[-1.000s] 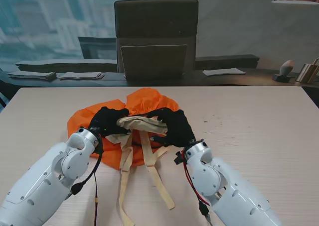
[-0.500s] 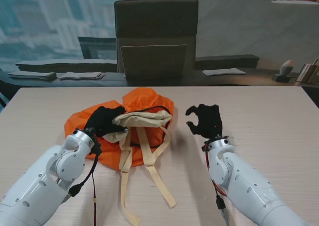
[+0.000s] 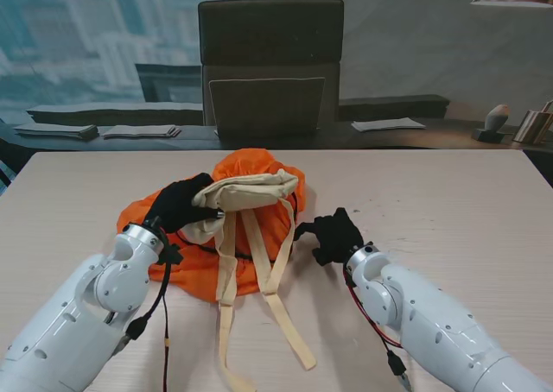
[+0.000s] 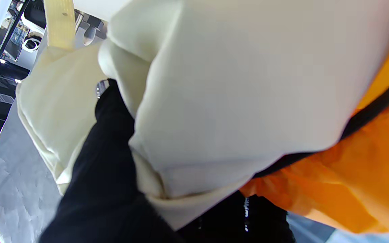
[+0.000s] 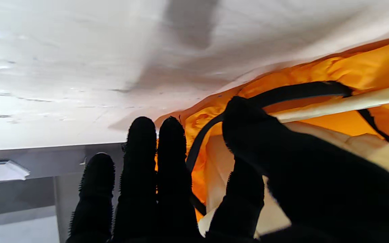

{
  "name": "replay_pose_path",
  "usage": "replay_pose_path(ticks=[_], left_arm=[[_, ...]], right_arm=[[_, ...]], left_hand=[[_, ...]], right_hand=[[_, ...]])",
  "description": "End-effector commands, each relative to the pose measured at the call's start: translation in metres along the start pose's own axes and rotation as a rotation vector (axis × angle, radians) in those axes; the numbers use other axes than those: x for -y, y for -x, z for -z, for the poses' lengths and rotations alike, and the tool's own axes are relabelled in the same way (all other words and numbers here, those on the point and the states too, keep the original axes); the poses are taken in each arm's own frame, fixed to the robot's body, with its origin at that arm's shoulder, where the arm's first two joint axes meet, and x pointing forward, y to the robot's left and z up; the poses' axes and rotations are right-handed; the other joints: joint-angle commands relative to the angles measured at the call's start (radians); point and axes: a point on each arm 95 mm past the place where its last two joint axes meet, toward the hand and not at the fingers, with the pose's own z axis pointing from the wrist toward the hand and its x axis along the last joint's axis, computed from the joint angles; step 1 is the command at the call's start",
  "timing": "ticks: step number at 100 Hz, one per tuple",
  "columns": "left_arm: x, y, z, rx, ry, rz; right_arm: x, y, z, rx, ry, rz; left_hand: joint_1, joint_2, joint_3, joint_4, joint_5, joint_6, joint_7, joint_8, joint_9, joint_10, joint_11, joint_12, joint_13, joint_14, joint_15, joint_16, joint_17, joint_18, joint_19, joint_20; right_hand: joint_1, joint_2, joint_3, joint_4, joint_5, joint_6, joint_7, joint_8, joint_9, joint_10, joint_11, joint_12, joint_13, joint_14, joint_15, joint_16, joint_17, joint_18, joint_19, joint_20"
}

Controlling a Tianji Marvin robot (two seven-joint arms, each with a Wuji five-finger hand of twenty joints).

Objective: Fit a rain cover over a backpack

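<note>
Your cream canvas backpack [image 3: 246,193] lies near the middle of the pale wooden bench [image 3: 449,202], resting on the crumpled orange rain cover [image 3: 259,172] with its black elastic hem [image 5: 282,92]. The cover shows around the pack's far end and both sides. Two tan webbing straps [image 3: 259,271] trail from the pack toward you across the bench.

Your left hand [image 3: 177,206], in a black glove, grips the left edge of the backpack; in the left wrist view its fingers [image 4: 110,141] are closed into a fold of the cream fabric.

Your right hand [image 3: 333,235] sits at the right edge of the cover, just beside the pack. In the right wrist view, three fingers [image 5: 154,168] lie pressed together and extended, while the thumb touches the black hem. You cannot tell whether it actually pinches the hem.
</note>
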Motion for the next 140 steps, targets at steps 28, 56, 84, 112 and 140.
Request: replay_pose_path(ticks=[28,56,84,112,140], left_arm=[[0.006,-0.009,-0.002,0.012,-0.046,0.104],[0.012,-0.013,-0.003,0.026,-0.082,0.184],[0.016,-0.013,-0.004,0.040,-0.145,0.189],[0.014,-0.006,-0.004,0.069,-0.222,0.137],[0.017,0.008,0.001,0.106,-0.258,-0.144]], right_arm=[[0.001,-0.028,-0.004,-0.119,-0.064,0.038],[0.009,-0.021,-0.002,-0.101,-0.143,0.135],[0.015,-0.015,-0.001,-0.091,-0.192,0.147],[-0.004,-0.006,0.016,-0.192,-0.261,0.177],[-0.026,-0.001,0.040,-0.259,-0.292,0.134]], left_hand=[[0.205,0.212,0.111,0.037,-0.015,-0.049,0.123,0.063,0.065,-0.065,0.175,0.067,0.074,0.006,0.098,0.054,0.041,0.030,0.006,-0.002],[0.205,0.208,0.113,0.038,-0.010,-0.044,0.120,0.059,0.071,-0.064,0.188,0.062,0.092,0.009,0.100,0.061,0.060,0.040,0.008,-0.004],[0.208,0.209,0.117,0.038,-0.019,-0.030,0.122,0.056,0.063,-0.062,0.185,0.052,0.087,0.012,0.084,0.057,0.060,0.042,0.003,-0.008],[0.207,0.209,0.117,0.043,-0.023,-0.015,0.125,0.033,0.053,-0.047,0.184,0.034,0.075,0.022,0.076,0.049,0.039,0.037,-0.015,-0.016],[0.201,0.211,0.092,0.054,-0.025,0.008,0.143,-0.033,0.046,-0.022,0.213,-0.027,0.065,0.048,0.097,0.022,0.000,0.031,0.039,0.017]], right_hand=[[-0.037,0.053,-0.038,0.049,-0.097,-0.018,-0.051,-0.060,-0.069,-0.041,0.015,0.040,-0.059,-0.055,-0.007,0.002,-0.031,-0.034,-0.031,0.004],[-0.101,0.002,-0.093,0.027,-0.034,0.039,0.009,-0.037,-0.149,-0.040,-0.010,0.044,-0.109,-0.061,-0.030,-0.005,-0.054,-0.035,-0.055,-0.006],[-0.204,-0.095,-0.131,-0.068,0.304,0.165,0.108,0.132,-0.238,-0.054,-0.018,0.052,-0.180,-0.077,-0.057,-0.016,-0.072,-0.042,-0.092,-0.008],[0.019,-0.272,-0.009,-0.199,0.532,0.126,0.395,0.291,-0.089,-0.169,-0.153,-0.131,-0.177,-0.117,-0.200,-0.086,-0.067,-0.065,-0.082,-0.034],[0.111,-0.116,0.010,-0.123,0.494,0.085,0.342,0.475,0.495,-0.003,-0.091,-0.029,0.212,-0.092,-0.204,-0.116,0.047,0.027,-0.060,-0.141]])
